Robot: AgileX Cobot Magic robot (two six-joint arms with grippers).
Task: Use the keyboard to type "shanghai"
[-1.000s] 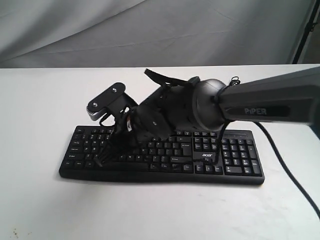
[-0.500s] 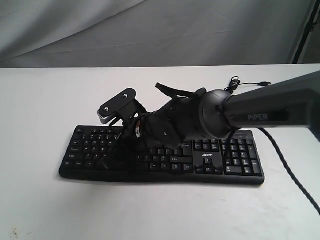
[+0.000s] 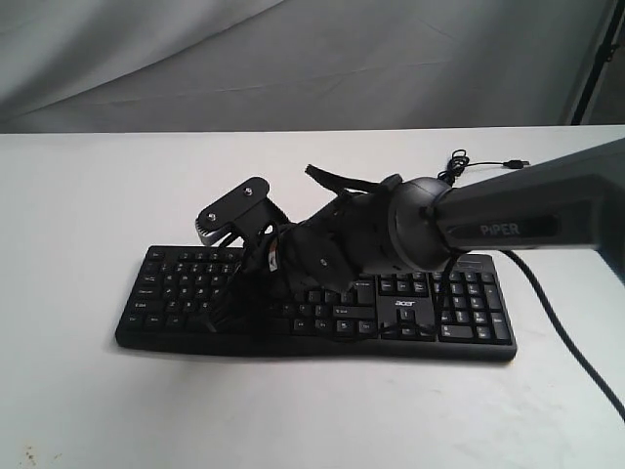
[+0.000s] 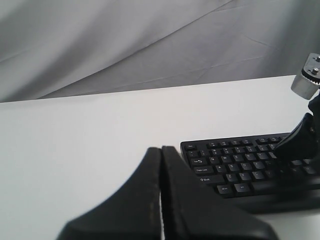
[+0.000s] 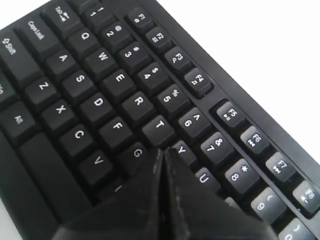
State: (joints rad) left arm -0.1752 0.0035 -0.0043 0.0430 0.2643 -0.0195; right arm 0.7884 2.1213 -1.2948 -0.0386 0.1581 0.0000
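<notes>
The black keyboard (image 3: 459,313) with a white "acer" logo lies across the white table, number pad at the right. My right gripper (image 3: 220,316) reaches in from the right and points down at the letter keys, shut with nothing between its fingers. In the right wrist view the right gripper's tip (image 5: 161,150) sits between the G and Y keys of the keyboard (image 5: 100,100) and hides the key beneath it. I cannot tell whether it touches a key. My left gripper (image 4: 161,148) is shut and empty, over bare table off the keyboard's (image 4: 235,165) Esc end.
The right arm (image 3: 527,220) and its wrist camera (image 3: 232,210) cover the middle of the keyboard. A thin black cable (image 3: 552,303) runs off the table's right side, and a loose USB plug (image 3: 513,162) lies behind the keyboard. Grey cloth hangs behind the table.
The right gripper has shifted to the right along the letter keys, most of it in the first half second. The keyboard has not moved.
</notes>
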